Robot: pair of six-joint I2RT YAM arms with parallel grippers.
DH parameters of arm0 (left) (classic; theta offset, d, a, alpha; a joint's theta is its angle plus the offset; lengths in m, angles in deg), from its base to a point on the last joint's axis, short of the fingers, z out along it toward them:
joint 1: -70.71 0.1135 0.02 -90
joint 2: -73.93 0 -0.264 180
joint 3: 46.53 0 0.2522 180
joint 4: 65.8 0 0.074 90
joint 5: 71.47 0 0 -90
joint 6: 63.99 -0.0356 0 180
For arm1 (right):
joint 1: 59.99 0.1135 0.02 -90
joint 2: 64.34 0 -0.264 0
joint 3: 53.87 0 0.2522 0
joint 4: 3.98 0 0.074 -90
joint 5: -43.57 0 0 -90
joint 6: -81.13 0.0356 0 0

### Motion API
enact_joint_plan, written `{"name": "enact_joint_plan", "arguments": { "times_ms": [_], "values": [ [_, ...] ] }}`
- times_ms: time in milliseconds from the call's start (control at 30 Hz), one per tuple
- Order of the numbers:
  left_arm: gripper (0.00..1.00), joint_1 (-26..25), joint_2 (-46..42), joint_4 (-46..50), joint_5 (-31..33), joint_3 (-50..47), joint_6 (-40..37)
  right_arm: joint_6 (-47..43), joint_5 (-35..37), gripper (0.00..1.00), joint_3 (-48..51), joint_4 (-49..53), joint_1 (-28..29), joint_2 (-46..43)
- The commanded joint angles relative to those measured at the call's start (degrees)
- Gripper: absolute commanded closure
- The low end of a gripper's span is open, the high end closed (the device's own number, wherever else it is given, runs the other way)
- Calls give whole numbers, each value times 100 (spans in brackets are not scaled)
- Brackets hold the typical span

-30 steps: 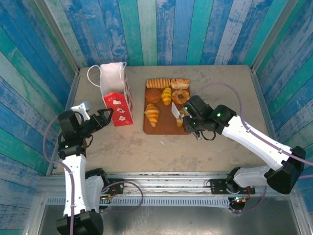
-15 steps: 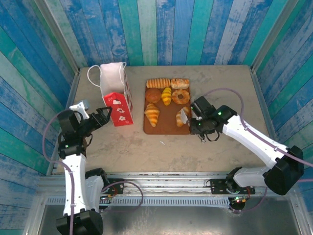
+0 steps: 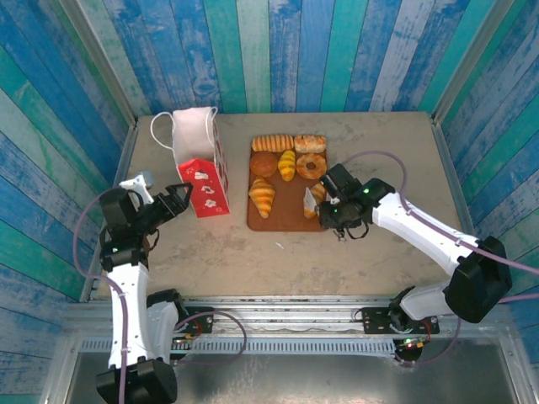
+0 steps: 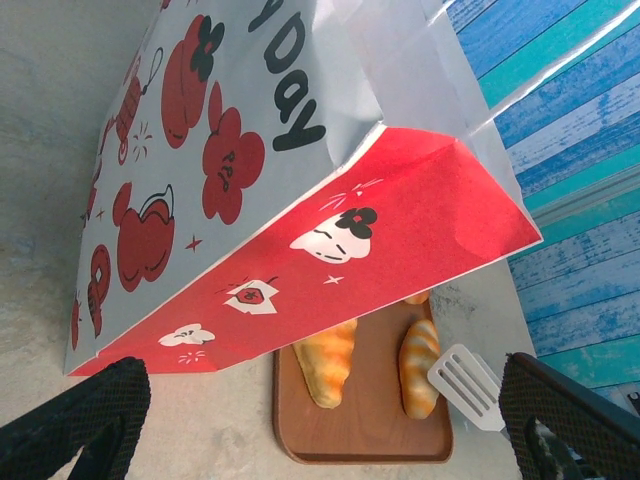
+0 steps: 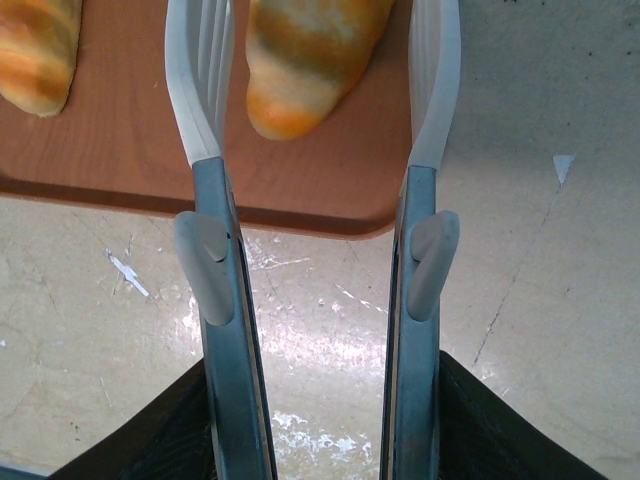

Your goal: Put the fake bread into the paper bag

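Observation:
The paper bag [image 3: 202, 168] stands at the left, white above and red below. Several pieces of fake bread lie on a brown tray [image 3: 282, 220]: a croissant [image 3: 262, 196], a ring doughnut [image 3: 311, 166] and a small loaf [image 3: 317, 195] among them. My right gripper [image 3: 337, 215] is shut on metal tongs [image 5: 215, 200] with white slotted tips. The tips stand apart on either side of the small loaf [image 5: 305, 60], at the tray's near right corner. My left gripper [image 3: 181, 199] is open beside the bag's [image 4: 300, 200] red lower corner, holding nothing.
Blue and green plank walls close in the table [image 3: 370, 135] on three sides. The tray [image 4: 370, 420] lies just right of the bag. Bare tabletop runs along the front and the right.
The right arm has lowered the tongs at the tray's right edge, and the tips now straddle the small loaf. The left arm has not moved.

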Motion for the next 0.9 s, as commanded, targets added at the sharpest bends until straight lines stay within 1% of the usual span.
{"name": "enact_joint_plan", "arguments": {
  "times_ms": [0, 333, 433, 567, 700, 833, 867],
  "values": [
    [6, -19, 16, -61, 49, 189, -73, 40, 14, 48, 71, -165, -21, 108],
    [6, -12, 46, -100, 45, 162, -64, 6, -109, 48, 62, -270, -17, 486],
    [6, -12, 74, -114, 79, 190, -91, -7, -114, 51, 62, -271, -22, 530],
    [6, -12, 141, 38, 290, 362, -254, -23, -103, 59, 54, -262, -19, 504],
    [6, -14, 265, 331, 681, 743, -397, -32, -14, 71, 36, -221, -20, 348],
    [6, 4, 566, 334, 708, 1256, -257, -40, 116, 84, 1, -193, -23, 126],
    [6, 35, 635, 282, 701, 1347, -204, -53, 146, 86, -23, -170, -17, 82]
  ]
}}
